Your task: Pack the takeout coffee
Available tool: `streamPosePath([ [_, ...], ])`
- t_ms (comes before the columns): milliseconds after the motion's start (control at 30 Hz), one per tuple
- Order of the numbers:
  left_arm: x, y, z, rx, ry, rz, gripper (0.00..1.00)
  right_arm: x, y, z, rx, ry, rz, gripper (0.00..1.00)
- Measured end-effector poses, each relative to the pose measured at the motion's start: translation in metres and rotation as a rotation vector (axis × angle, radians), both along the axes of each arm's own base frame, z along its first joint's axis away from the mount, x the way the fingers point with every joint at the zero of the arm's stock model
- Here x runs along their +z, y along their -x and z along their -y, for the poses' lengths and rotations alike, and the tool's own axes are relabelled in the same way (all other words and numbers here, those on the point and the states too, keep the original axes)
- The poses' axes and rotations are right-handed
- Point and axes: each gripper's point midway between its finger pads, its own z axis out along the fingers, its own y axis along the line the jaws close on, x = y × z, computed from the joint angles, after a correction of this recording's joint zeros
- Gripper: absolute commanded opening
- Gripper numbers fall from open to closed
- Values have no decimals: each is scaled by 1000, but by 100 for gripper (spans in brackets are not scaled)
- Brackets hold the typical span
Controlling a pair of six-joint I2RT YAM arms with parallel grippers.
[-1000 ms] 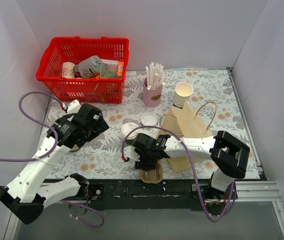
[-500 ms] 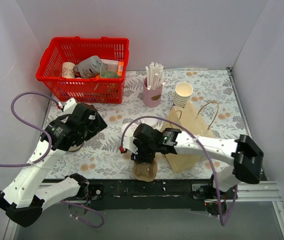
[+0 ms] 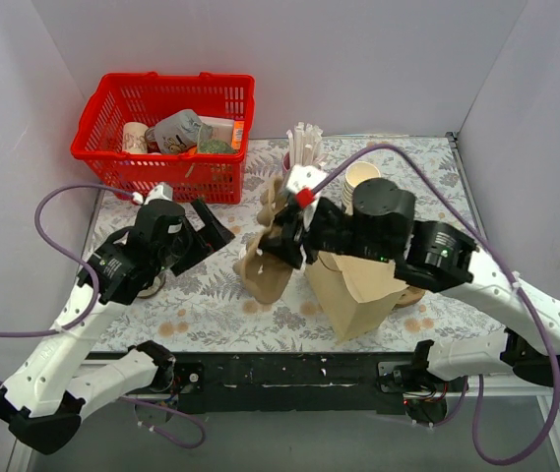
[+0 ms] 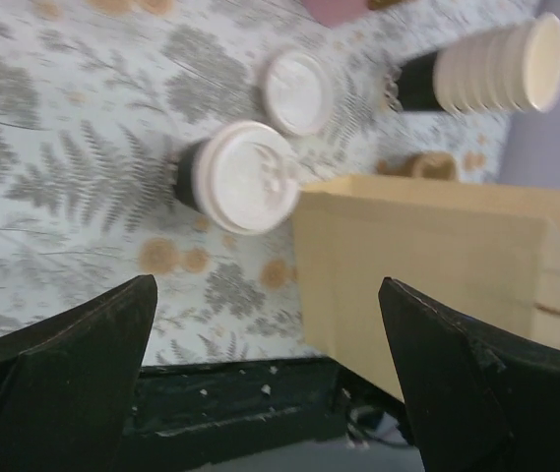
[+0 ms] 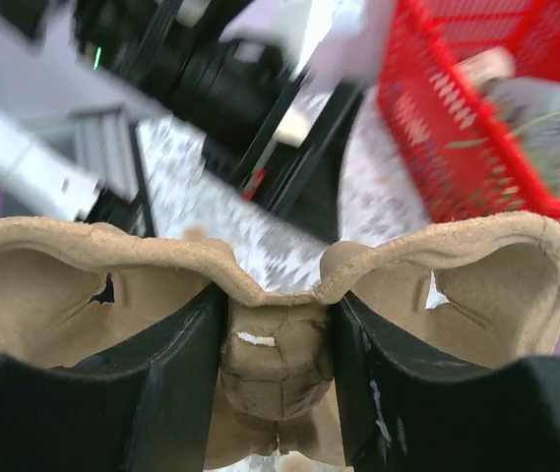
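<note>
The takeout coffee (image 4: 245, 177), a dark cup with a white lid, stands on the floral table next to the open brown paper bag (image 4: 427, 265). In the top view the cup is hidden behind the pulp cup carrier (image 3: 260, 270). My right gripper (image 3: 286, 241) is shut on the carrier's middle ridge and holds it in the air left of the bag (image 3: 358, 290); the right wrist view shows the fingers (image 5: 171, 364) clamping the carrier (image 5: 457, 275). My left gripper (image 3: 204, 234) is open and empty, hovering left of the carrier, and looks down on the cup between its jaws (image 4: 268, 285).
A loose white lid (image 4: 299, 90) lies beyond the coffee. A stack of cream cups (image 4: 496, 69) and a pink cup of white sticks (image 3: 304, 147) stand at the back. A red basket (image 3: 166, 128) of items sits at the back left. The table's front edge (image 4: 211, 408) is near.
My right arm lifted the carrier from the front edge up to the middle of the table. The bag still stands open. My left gripper shifted slightly right.
</note>
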Motion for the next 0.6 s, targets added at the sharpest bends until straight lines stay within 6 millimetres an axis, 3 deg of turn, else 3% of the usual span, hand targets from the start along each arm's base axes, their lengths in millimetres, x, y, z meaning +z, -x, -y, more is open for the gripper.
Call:
streamPosePath([
  [100,11,-2,40,-153,146,37,98,47,-22,16,-163,-113,25,55],
  [200,17,0,83,-317,269,41,98,68,-53,37,-352,-166,41,53],
  [267,16,5,114,-406,284,39,98,76,-83,55,-500,-187,42,53],
  [333,14,22,159,-540,277,16,98,80,-120,78,-661,-199,42,52],
  [433,15,42,203,-663,276,11,98,78,-166,109,-863,-196,44,51],
  [600,25,45,209,-674,283,58,98,78,-208,149,-1074,-198,50,50],
])
